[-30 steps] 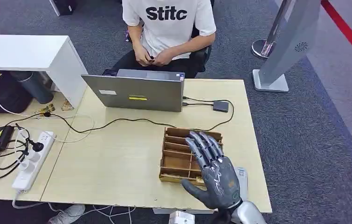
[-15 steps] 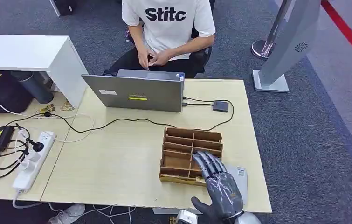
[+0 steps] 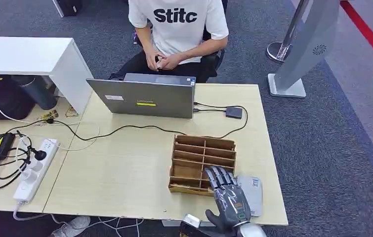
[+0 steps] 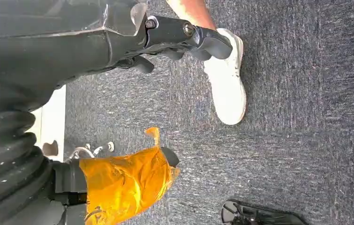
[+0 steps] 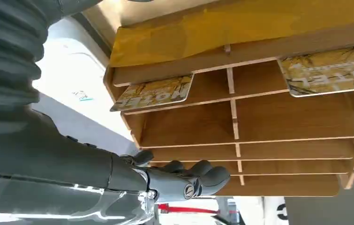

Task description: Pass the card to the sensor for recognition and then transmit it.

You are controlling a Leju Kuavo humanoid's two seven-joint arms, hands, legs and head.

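Pale wood desk on grey carpet, person in a white tee seated at the far side behind an open laptop. Small dark box cabled to the laptop sits near the far right of the desk. Power strip and cable clutter on the left desk.

Wooden slotted card rack sits toward the near right of the desk. White flat device lies just beside it on the right, partly under the hand.

Right hand is at the near right corner of the rack, palm down, fingers apart and stretched, tips over the rack's right-hand slots. Holding nothing. In the right wrist view the fingertips sit in front of the slots; can't tell if touching.

Cards: two yellow-patterned cards in the rack, one poking out of a slot on the hand's side, the other in the adjacent column.

Left hand hangs low over the carpet, a white shoe beyond it. Nothing seen in it; whether the fingers are spread or curled, can't tell.
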